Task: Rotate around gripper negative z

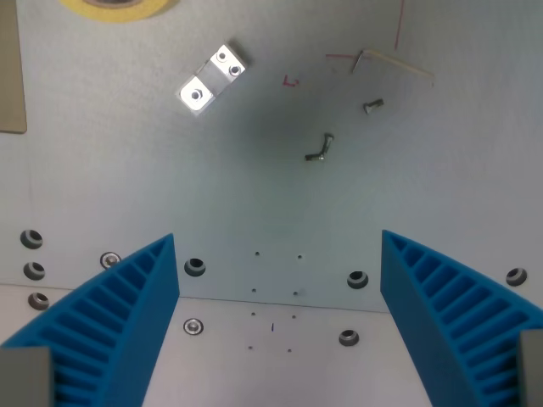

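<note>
Two blue ribbed fingers (127,314) of the pincer (280,254) spread wide, nothing between them, hanging over the grey surface (254,186). Wrist view: metal bracket (212,78) upper left, tilted; two small screws (319,149) upper right, apart; yellow tape roll (119,7) at top edge.

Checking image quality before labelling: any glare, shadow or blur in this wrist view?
Wrist view: the metal bracket glares bright white; a soft dark shadow sits mid-surface near the small screws; the blue end effector fingers look slightly soft at the lower edge; the table is unevenly lit.
</note>
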`<state>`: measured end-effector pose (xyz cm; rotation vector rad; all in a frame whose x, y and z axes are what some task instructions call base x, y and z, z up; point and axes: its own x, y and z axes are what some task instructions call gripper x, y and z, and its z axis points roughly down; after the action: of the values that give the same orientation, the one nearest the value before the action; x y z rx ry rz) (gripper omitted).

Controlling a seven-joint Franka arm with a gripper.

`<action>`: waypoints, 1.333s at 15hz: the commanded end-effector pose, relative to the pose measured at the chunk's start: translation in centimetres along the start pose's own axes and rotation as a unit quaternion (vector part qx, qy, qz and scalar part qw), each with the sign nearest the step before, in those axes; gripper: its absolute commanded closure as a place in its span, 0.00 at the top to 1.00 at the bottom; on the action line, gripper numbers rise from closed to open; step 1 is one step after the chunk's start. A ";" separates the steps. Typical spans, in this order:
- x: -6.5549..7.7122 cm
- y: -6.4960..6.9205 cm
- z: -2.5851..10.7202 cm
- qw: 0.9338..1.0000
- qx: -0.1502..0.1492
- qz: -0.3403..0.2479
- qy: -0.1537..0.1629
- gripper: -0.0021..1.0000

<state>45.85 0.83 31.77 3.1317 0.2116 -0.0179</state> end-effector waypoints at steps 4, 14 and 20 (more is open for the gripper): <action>0.0 0.0 -0.2 0.996 0.000 -0.092 0.002 1.00; 0.0 0.0 -0.2 0.987 0.000 -0.158 0.002 1.00; 0.0 0.0 -0.2 0.980 -0.001 -0.197 0.002 1.00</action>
<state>45.85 0.86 31.76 3.0818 0.6025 -0.0185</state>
